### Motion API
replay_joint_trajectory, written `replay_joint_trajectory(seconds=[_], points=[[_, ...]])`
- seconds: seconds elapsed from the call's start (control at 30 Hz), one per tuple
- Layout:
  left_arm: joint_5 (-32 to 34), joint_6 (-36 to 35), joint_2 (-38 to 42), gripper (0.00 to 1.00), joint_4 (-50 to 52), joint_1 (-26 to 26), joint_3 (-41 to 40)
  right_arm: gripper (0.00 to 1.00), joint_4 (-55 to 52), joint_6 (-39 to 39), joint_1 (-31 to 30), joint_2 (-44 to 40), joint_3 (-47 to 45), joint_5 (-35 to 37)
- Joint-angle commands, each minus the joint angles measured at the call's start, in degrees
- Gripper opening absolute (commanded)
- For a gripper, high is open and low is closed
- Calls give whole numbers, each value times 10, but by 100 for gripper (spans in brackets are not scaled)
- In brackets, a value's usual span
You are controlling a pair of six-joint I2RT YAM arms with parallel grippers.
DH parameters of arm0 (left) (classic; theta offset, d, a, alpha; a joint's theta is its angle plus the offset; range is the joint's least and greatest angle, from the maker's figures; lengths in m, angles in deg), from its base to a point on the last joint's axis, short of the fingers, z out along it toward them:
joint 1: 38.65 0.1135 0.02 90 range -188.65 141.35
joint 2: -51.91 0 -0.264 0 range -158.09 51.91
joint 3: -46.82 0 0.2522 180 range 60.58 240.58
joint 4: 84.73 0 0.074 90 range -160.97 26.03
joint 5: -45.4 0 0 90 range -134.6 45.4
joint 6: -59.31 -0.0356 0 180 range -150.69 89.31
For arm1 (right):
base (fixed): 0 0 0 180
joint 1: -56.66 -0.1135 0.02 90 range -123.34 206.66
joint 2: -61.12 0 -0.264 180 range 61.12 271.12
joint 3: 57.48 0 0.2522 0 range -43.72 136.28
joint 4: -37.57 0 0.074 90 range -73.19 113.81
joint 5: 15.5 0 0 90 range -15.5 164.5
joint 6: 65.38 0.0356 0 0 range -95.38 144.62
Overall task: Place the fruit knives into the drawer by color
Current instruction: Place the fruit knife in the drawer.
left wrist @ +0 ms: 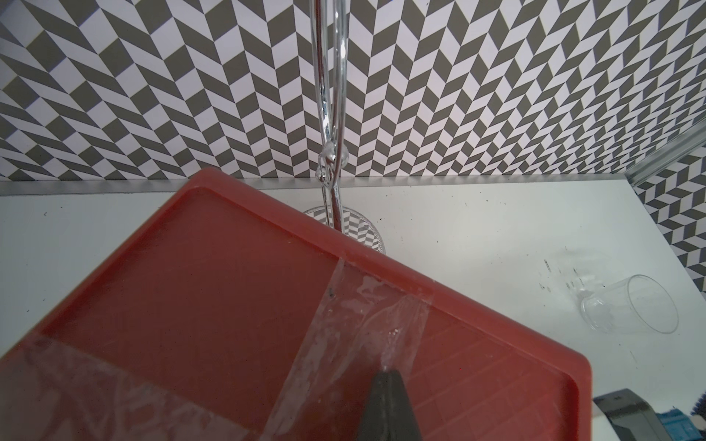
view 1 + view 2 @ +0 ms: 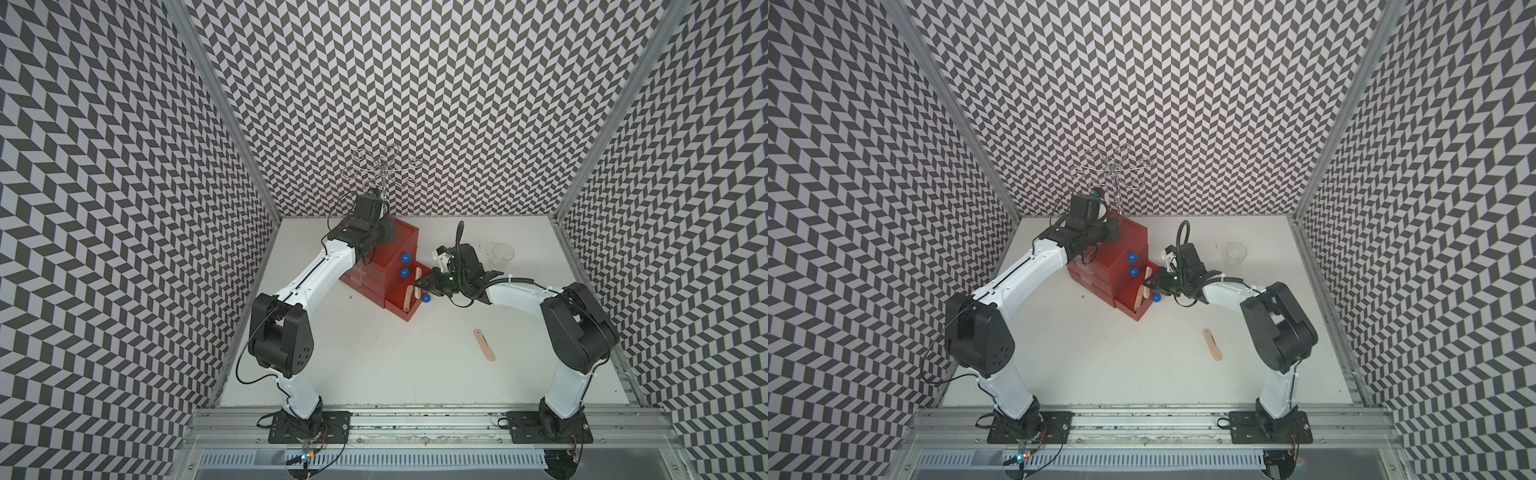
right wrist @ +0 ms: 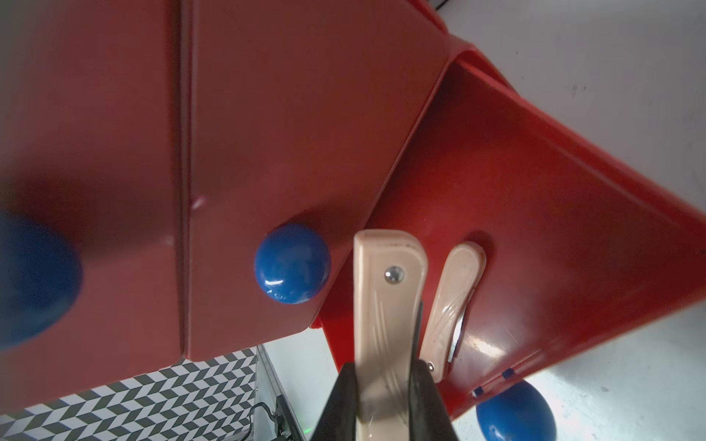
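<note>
The red drawer (image 2: 374, 270) (image 2: 1100, 266) stands at the back left, and its bottom tray (image 2: 397, 306) is pulled out. My right gripper (image 3: 384, 378) (image 2: 424, 283) is shut on a peach-pink fruit knife (image 3: 386, 305), holding it over the open tray. A second peach-pink knife (image 3: 454, 298) lies inside the tray. A third (image 2: 484, 345) (image 2: 1212, 344) lies on the table in front of the right arm. My left gripper (image 1: 386, 376) (image 2: 386, 235) is shut and empty, its tip pressing on the drawer's taped top (image 1: 229, 286).
A clear plastic cup (image 2: 503, 254) (image 1: 630, 305) stands at the back right. A chrome wire stand (image 2: 382, 166) (image 1: 330, 114) rises just behind the drawer. Blue knobs (image 3: 292, 263) stick out of the drawer fronts. Patterned walls close in three sides.
</note>
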Motion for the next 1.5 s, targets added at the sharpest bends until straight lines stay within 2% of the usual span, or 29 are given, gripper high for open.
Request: replay_joint_trajectory(seconds=[0.0,0.63,1.13,1.47], points=[[3,-1,-68,0,161,0,-45,17,36,8,-4,8,5,7],[1,-1,-69,0,161,-2,-44,17,18,11,-4,39,32,7],[3,-1,-68,0,161,-2,-44,31,8,7,-4,37,32,14],[4,0,-67,0,161,-1,-44,31,4,-25,-4,6,50,-2]])
